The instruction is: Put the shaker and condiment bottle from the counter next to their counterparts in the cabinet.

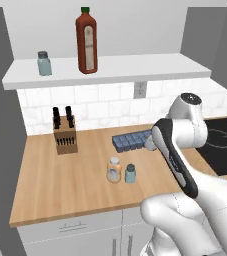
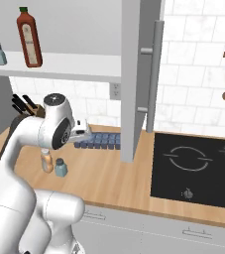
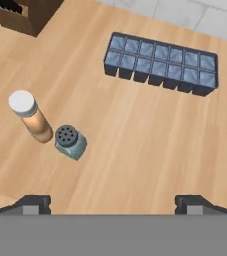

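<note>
Hovering above the table (image 3: 145,150), gripper (image 3: 113,204) spread wide, nothing held. Shaker (image 3: 70,141) and condiment bottle (image 3: 31,117) upright, side by side and nearly touching, left of centre in the hand view; neither yet picked up. Counterparts on the cabinet (image 1: 135,67) at upper left of the left base view: second shaker (image 1: 44,63), tall red bottle (image 1: 86,41). Step judged: approach for the first pick. Next move calls for shifting toward the shaker, then descending. Red bottle's label illegible; no other writing.

- The table (image 3: 135,150) is light, matt wood with visible grain.
- The shaker (image 3: 70,142) looks like pale glass.
- The knife block (image 1: 65,137) is wood.
- The stove (image 2: 198,168) is glossy black.
</note>
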{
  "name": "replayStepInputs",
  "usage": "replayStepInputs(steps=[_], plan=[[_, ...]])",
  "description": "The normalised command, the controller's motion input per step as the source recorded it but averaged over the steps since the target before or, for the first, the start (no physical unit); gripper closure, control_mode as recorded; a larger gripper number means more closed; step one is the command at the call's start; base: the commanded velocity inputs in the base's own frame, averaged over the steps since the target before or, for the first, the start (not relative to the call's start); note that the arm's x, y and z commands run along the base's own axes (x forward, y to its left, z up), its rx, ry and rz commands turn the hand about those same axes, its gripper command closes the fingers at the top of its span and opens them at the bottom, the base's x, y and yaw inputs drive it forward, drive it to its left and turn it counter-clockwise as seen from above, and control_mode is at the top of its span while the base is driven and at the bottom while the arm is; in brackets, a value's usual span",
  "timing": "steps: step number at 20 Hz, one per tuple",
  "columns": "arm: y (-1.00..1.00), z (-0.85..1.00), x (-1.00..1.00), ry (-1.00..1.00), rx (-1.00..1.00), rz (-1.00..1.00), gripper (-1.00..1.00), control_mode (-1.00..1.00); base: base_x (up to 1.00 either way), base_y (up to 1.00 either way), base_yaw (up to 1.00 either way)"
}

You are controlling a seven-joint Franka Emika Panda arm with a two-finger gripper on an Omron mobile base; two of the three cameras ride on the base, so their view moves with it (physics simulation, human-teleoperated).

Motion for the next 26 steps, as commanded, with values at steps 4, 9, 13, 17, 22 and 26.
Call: replayStepInputs(steps=[4,9,13,17,22,26], plan=[[-0.34,-0.40,-0.10,-0.13,0.12,0.21,-1.00,-1.00,0.00,0.00,0.00],[-0.18,-0.30,0.00,-0.06,0.11,0.11,-1.00,-1.00,0.00,0.00,0.00],[-0.19,-0.18,0.00,-0.11,0.13,0.11,-1.00,-1.00,0.00,0.00,0.00],[-0.11,-0.24,0.00,-0.13,0.09,0.27,-1.00,-1.00,0.00,0.00,0.00],[-0.04,-0.32,0.00,-0.12,0.10,0.30,-1.00,-1.00,0.00,0.00,0.00],[-0.01,-0.27,0.00,-0.09,0.12,0.27,-1.00,-1.00,0.00,0.00,0.00]])
